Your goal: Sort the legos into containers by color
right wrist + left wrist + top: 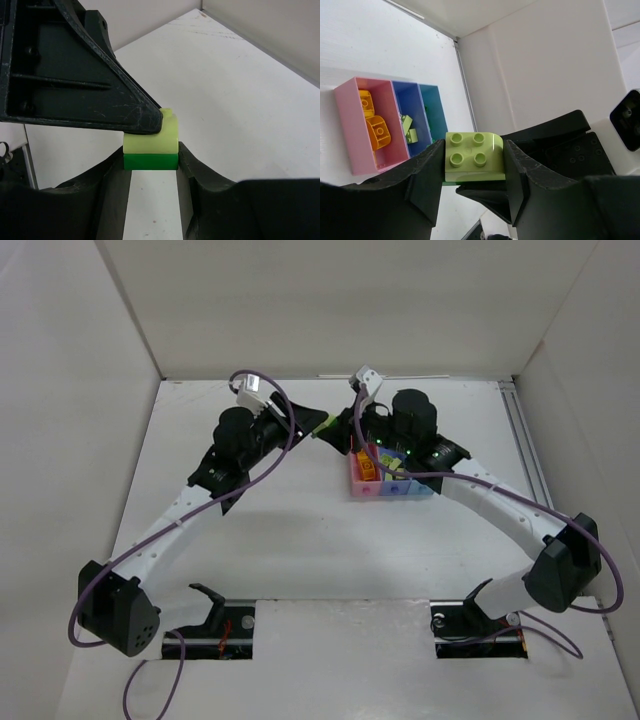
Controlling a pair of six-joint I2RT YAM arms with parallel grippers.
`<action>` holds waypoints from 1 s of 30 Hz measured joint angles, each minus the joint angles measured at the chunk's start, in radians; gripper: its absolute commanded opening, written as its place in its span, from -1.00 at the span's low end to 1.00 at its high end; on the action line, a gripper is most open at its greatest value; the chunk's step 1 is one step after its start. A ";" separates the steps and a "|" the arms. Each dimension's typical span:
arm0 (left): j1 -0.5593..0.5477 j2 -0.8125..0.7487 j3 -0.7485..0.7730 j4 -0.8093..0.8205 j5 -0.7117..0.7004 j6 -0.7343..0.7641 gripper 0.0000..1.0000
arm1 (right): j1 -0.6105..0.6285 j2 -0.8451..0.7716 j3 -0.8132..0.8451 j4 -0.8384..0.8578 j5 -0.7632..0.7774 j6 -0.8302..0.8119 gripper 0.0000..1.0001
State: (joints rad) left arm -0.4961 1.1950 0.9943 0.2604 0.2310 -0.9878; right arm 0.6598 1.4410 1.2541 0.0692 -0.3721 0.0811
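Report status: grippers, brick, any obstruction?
Left gripper shut on pale brick. Right gripper shut on dark green brick, stacked under it. Bins beside right arm, nothing blocking.

The left gripper is clamped on a pale yellow-green four-stud lego, one black finger pressed to each side. A sliver of dark green lego shows just under it, with the right gripper reaching in from behind. To the right on the white table stand three joined containers: the pink bin holds orange-yellow legos, the blue bin pale green ones, and the teal bin is at the end.
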 measured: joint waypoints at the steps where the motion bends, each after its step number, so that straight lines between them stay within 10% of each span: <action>1: -0.001 -0.001 0.000 -0.005 -0.005 0.001 -0.31 | 0.000 0.000 0.000 -0.003 -0.001 0.000 -0.57; 20: 0.051 -0.007 0.035 -0.093 -0.080 0.037 -0.34 | -0.045 -0.093 -0.093 -0.150 0.031 -0.051 -0.76; 25: 0.055 0.007 0.051 -0.093 -0.036 0.096 0.72 | -0.072 -0.093 -0.096 -0.171 -0.014 -0.060 -0.79; 30: 0.055 0.085 0.133 -0.125 0.209 0.402 0.78 | -0.149 -0.068 -0.052 -0.282 -0.241 -0.126 -0.74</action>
State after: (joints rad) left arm -0.4408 1.2797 1.1275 0.1352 0.4404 -0.5861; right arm 0.5110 1.3735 1.2018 -0.2123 -0.6132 -0.0452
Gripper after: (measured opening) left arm 0.888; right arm 0.428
